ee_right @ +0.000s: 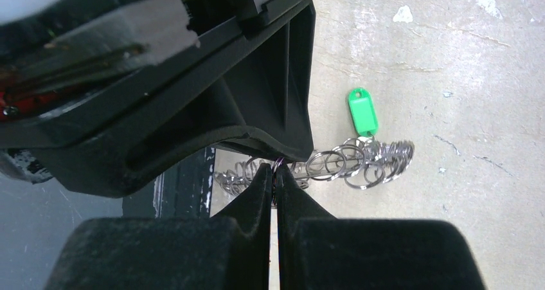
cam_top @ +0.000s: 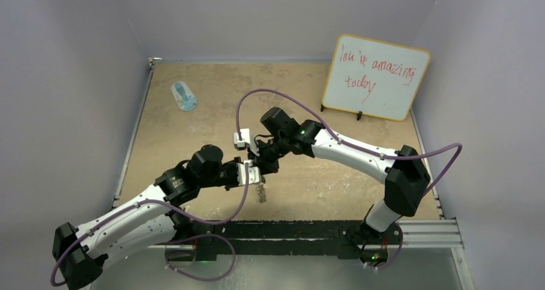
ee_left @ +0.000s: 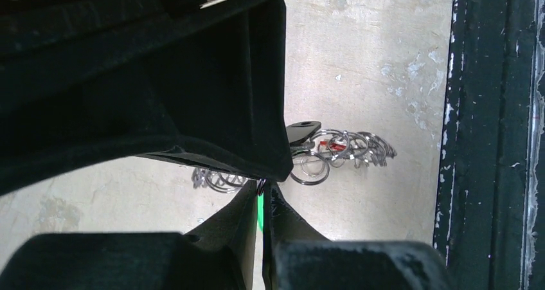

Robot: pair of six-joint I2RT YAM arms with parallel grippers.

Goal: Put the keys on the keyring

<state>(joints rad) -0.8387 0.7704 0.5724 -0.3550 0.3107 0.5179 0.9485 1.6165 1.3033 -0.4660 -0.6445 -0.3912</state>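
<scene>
Both grippers meet above the table's near middle. My left gripper [cam_top: 252,173] [ee_left: 262,188] is slightly open around a thin metal edge of the keyring, seen edge-on. My right gripper [cam_top: 262,164] [ee_right: 275,174] is shut on the same thin edge from the other side. The keyring's wire chain loops [ee_left: 334,152] [ee_right: 360,158] trail below the fingers as a small silver bundle [cam_top: 261,192]. Among the loops are keys with a green tag [ee_right: 362,112], a black tag [ee_left: 302,130] and a bit of red tag [ee_left: 326,143]. The ring's flat face is hidden by the fingers.
A blue-and-white oval object [cam_top: 184,96] lies at the far left of the table. A small whiteboard [cam_top: 376,78] with red writing leans at the far right. A black rail [cam_top: 289,229] [ee_left: 495,135] runs along the near edge, just in front of the bundle.
</scene>
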